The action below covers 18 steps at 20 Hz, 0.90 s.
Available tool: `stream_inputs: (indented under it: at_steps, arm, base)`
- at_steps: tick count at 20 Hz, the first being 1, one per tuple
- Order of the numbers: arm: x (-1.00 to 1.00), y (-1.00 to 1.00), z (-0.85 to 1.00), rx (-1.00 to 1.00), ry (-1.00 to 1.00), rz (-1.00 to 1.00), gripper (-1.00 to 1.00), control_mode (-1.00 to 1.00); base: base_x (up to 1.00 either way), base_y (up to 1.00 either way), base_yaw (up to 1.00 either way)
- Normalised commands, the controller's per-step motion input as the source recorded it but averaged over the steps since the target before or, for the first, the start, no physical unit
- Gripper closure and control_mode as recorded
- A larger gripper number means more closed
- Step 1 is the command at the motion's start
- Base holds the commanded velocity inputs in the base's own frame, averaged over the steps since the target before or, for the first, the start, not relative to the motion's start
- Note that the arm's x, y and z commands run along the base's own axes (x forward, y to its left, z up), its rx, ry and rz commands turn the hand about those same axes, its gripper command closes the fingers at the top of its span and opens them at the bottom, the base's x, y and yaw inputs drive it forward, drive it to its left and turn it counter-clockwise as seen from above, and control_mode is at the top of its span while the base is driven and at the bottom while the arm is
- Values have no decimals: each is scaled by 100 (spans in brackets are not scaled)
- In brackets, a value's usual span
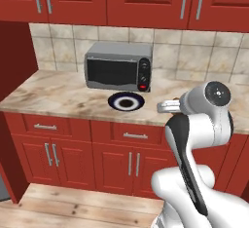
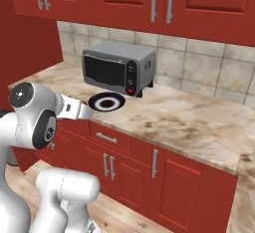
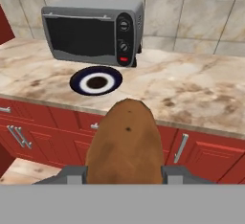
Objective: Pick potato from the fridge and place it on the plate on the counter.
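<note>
The brown potato (image 3: 125, 144) is big in the hand view, and my gripper (image 3: 125, 174) is shut on it, one grey finger (image 3: 72, 174) at each side. The plate (image 3: 76, 82), blue-black rimmed with a pale ring and dark centre, lies on the beige marbled counter (image 3: 191, 94) just in front of the microwave. The potato hangs short of the counter's front edge, before the red drawers, to the right of the plate. From the base views, the hand (image 1: 168, 106) (image 2: 79, 110) reaches toward the plate (image 1: 113, 101) (image 2: 94, 100). The fridge is out of view.
A grey microwave (image 1: 118, 66) (image 2: 117, 67) stands against the tiled wall right behind the plate. Red upper cabinets (image 1: 146, 0) hang above. Bare counter (image 2: 189, 122) stretches to the right of the plate. A red side wall (image 1: 14, 61) closes the left end.
</note>
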Motion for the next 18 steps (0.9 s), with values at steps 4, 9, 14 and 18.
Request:
stream_inputs:
  at_steps: [4,9,14,18]
  arm:
    - [0,0,0,0,0,0,100,100]
    - [0,0,0,0,0,0,100,100]
    - [0,0,0,0,0,0,100,100]
    - [0,0,0,0,0,0,100,100]
  base:
    - [47,18,-7]
    - [48,25,-8]
    - [47,34,-10]
    - [49,29,-9]
